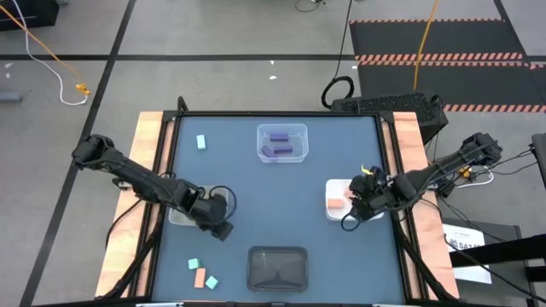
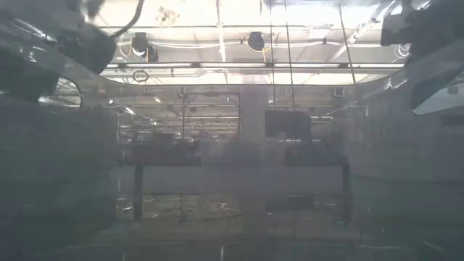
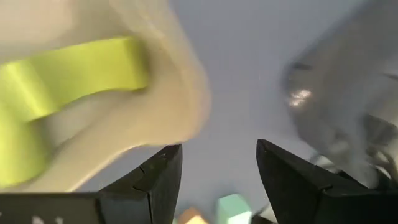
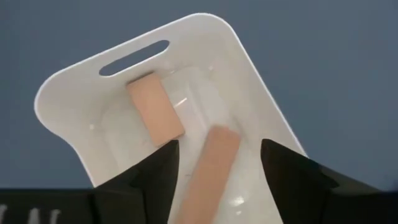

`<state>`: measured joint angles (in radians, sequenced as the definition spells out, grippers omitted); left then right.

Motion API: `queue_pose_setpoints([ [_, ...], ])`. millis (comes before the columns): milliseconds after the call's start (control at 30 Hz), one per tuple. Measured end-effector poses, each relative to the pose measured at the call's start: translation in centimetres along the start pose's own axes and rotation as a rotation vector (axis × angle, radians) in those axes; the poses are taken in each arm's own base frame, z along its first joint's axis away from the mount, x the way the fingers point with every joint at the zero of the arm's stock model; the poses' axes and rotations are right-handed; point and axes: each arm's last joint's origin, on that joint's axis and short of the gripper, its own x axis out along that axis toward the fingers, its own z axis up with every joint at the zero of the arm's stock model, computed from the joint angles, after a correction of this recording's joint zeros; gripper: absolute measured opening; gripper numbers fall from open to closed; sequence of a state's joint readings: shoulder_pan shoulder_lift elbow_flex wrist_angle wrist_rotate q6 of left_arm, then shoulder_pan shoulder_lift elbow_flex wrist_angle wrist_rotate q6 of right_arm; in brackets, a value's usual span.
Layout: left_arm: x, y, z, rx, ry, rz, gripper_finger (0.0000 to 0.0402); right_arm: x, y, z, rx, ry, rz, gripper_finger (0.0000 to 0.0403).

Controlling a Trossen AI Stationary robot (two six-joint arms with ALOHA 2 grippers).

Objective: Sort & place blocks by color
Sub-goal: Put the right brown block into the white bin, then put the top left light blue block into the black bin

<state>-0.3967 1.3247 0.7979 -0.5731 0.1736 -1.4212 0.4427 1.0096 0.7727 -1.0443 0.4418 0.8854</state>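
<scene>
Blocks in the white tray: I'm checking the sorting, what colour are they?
Salmon-orange, both blocks in the white tray; the right wrist view shows it best.

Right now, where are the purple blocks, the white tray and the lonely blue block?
purple blocks (image 1: 279,145): high view, on the middle of them.
white tray (image 4: 205,37): right wrist view, on its rim.
lone cyan block (image 1: 201,141): high view, on its top face.

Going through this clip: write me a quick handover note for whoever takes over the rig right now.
Right hand: open above the white tray, two salmon blocks inside.
Left hand: open, empty, beside the translucent tray holding yellow-green blocks.
Done: purple blocks sit in the clear tray.
Left: one cyan block at the far left; two cyan blocks and a salmon block loose near the front. Black tray looks empty.
</scene>
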Motion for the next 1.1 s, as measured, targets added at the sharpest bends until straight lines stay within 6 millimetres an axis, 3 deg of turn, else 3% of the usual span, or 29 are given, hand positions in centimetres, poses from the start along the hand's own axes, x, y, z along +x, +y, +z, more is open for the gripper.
queue_pose_setpoints([
  [200, -0.3, 1.1, 1.0, -0.069, -0.019, 0.097, 0.0207, 0.1, -0.2, 0.2, -0.041, 0.0, -0.012, 0.0228],
  [467, -1.9, -1.2, 2.8, 0.095, -0.117, -0.214, 0.0207, 0.2, -0.3, 0.4, -0.03, -0.004, -0.013, 0.0228],
  [633, -3.4, -1.1, 4.8, 0.163, -0.352, -0.231, 0.0207, 0.2, -0.3, 0.4, -0.062, -0.024, -0.025, 0.0228],
  [867, -6.1, 2.0, 9.1, 0.182, -0.771, 0.091, 0.0207, 0.2, -0.2, 0.8, -0.072, -0.104, -0.064, 0.0228],
  [967, -7.1, 4.4, 11.0, 0.148, -0.818, 0.295, 0.0207, 0.2, -0.2, 0.8, -0.07, -0.105, -0.059, 0.0228],
  [1100, -8.4, 8.1, 12.9, -0.031, -0.794, 0.479, 0.0207, 0.2, -0.2, 0.8, -0.064, -0.105, -0.058, 0.0228],
])
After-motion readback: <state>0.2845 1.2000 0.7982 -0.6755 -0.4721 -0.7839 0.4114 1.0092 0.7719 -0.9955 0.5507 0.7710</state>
